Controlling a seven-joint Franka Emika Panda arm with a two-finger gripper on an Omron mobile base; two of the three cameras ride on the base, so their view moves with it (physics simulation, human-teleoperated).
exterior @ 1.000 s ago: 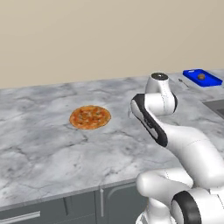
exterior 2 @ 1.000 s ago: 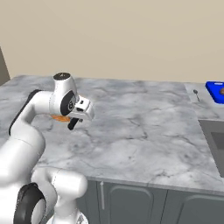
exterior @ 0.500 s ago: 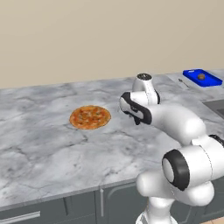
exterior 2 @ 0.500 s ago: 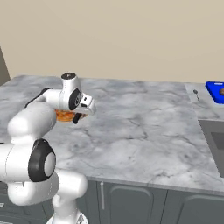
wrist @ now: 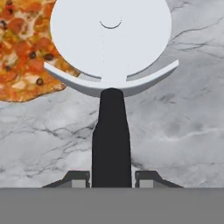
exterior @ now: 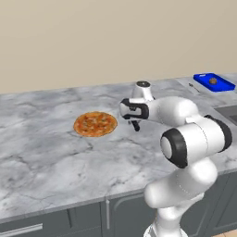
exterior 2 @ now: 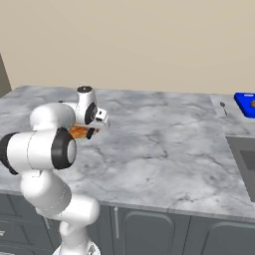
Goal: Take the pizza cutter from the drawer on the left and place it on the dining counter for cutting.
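My gripper [wrist: 111, 177] is shut on the black handle of the pizza cutter [wrist: 111, 131]. Its silvery-white wheel blade [wrist: 110, 39] points away from the hand, over the edge of the round orange pizza [wrist: 24, 52]. Seen from the left base, the gripper [exterior: 134, 124] hangs low over the white marble dining counter [exterior: 55, 162], just right of the pizza [exterior: 95, 123]. From the right base, the gripper [exterior 2: 95, 127] partly hides the pizza [exterior 2: 77, 132]. A dark grey drawer front with a silver bar handle [exterior: 21, 230] sits under the counter's left end, and it looks shut.
A blue tray [exterior: 214, 82] holding a small brown item stands at the counter's back right. A sink [exterior 2: 245, 159] is sunk into the counter on the right, with a small utensil [exterior 2: 222, 105] behind it. Dark cabinet doors [exterior 2: 149, 231] run below the counter.
The arm has reached forward and its elbow has swung round. The gripper, still holding the pizza cutter, has drifted left toward the pizza and slightly lower.
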